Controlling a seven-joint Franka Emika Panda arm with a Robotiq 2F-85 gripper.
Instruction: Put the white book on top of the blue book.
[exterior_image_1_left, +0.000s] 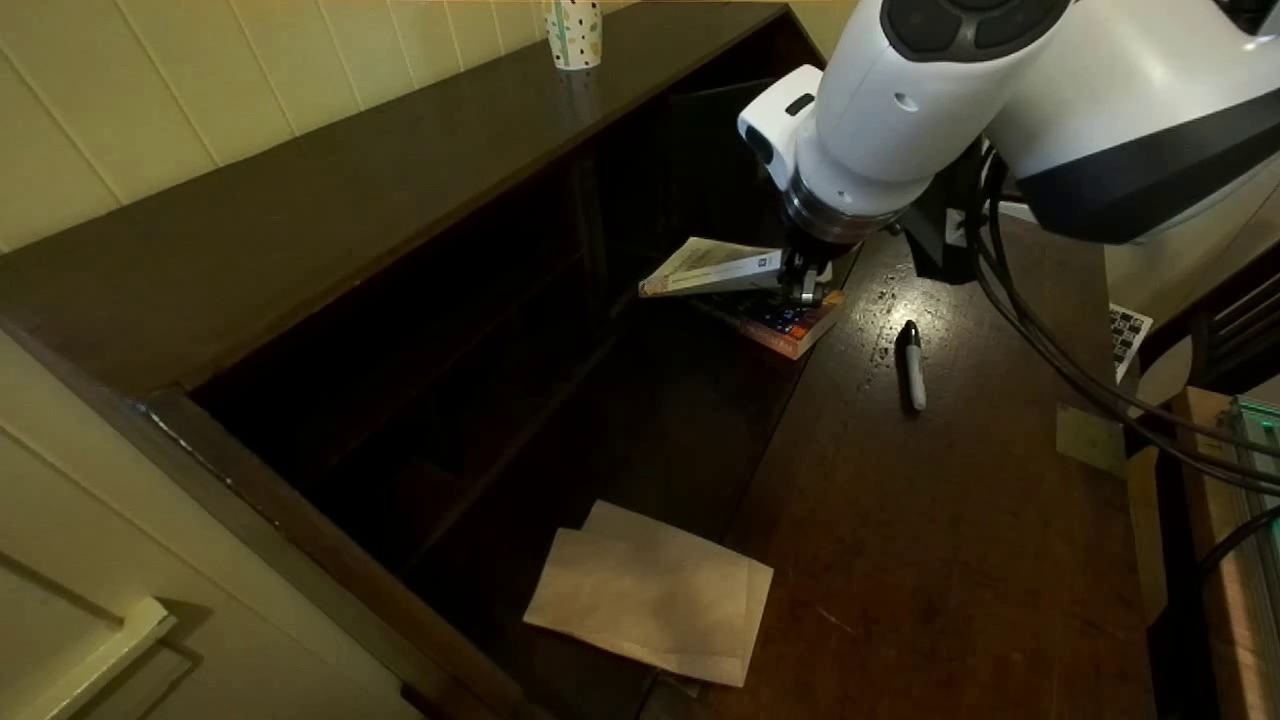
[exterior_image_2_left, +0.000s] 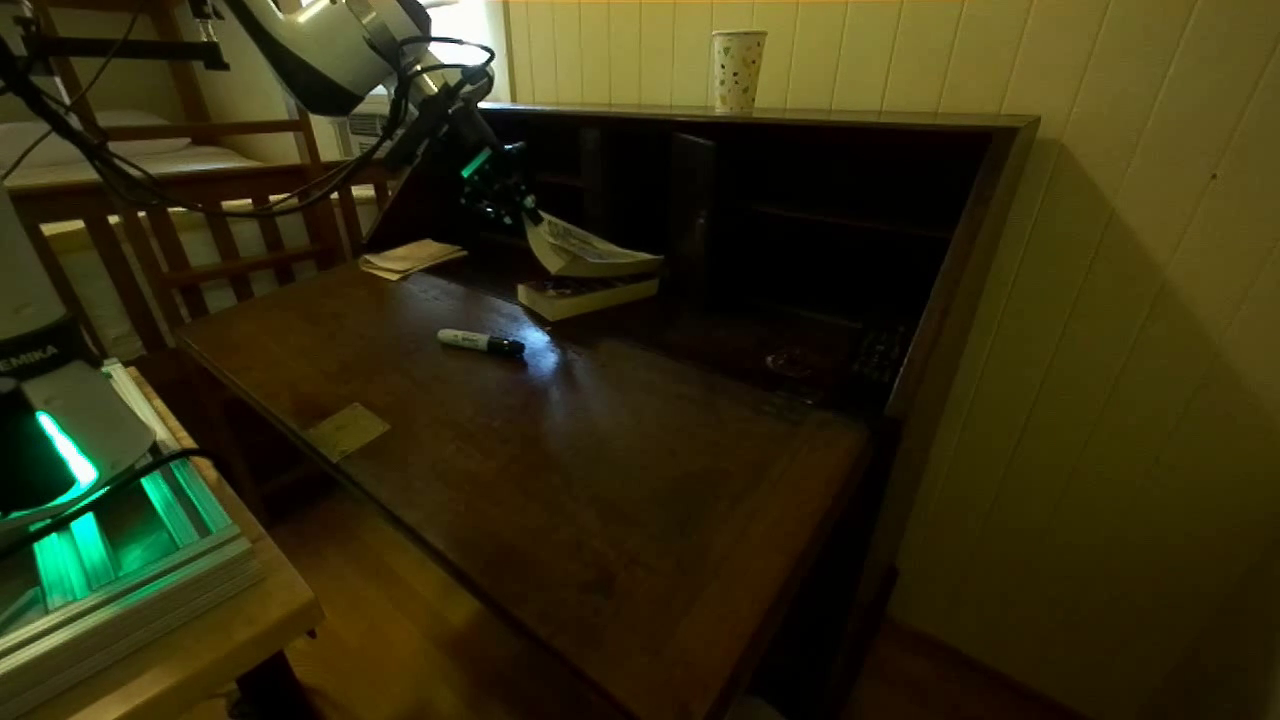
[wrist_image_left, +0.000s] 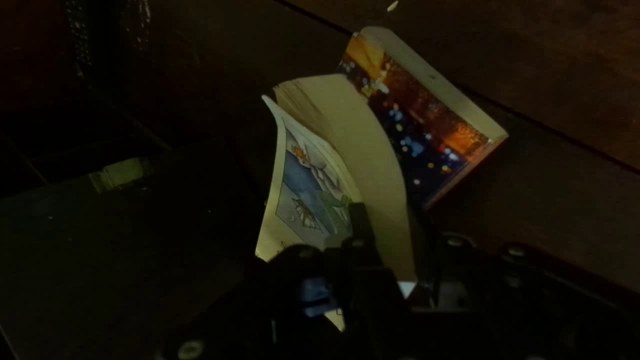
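The white book (exterior_image_1_left: 715, 265) is held tilted and bent over the blue book (exterior_image_1_left: 785, 320). Both books also show in an exterior view, the white book (exterior_image_2_left: 590, 250) raised at its gripper end, the blue book (exterior_image_2_left: 590, 298) flat on the desk below. In the wrist view the white book (wrist_image_left: 300, 195) shows its picture cover and page edges; it covers part of the blue book (wrist_image_left: 420, 135), with its orange and speckled cover. My gripper (exterior_image_1_left: 805, 285) is shut on the white book's end, also seen in an exterior view (exterior_image_2_left: 530, 205). In the wrist view the gripper (wrist_image_left: 392, 217) is dark and its right fingertip hard to see.
A marker (exterior_image_1_left: 912, 370) lies on the desk (exterior_image_1_left: 900, 560) near the blue book. Pale paper sheets (exterior_image_1_left: 650, 590) lie at one end of the desk. Dark shelf compartments (exterior_image_2_left: 840, 230) stand behind the books. A patterned cup (exterior_image_2_left: 738, 70) stands on the top ledge.
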